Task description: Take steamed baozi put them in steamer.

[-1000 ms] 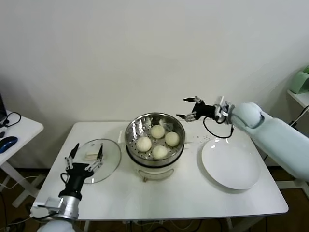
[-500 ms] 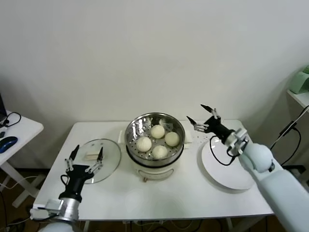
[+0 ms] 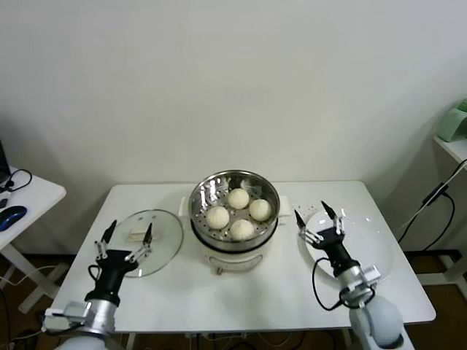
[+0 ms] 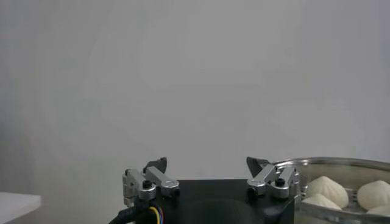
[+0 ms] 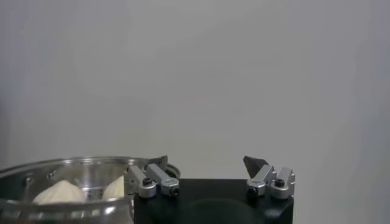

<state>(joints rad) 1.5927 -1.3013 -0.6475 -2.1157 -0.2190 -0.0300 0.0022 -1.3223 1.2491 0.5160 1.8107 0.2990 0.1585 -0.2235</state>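
White table (image 3: 241,299) | 4 smooth cream baozi (image 3: 238,198) | shiny steamer (image 3: 201,197)

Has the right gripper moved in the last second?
Yes. The right gripper has pulled back from behind the steamer toward the robot, now open over the white plate.

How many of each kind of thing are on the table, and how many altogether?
Baozi: 4, all in the steamer
Steamer: 1
Glass lid: 1
Plate: 1
Total: 7
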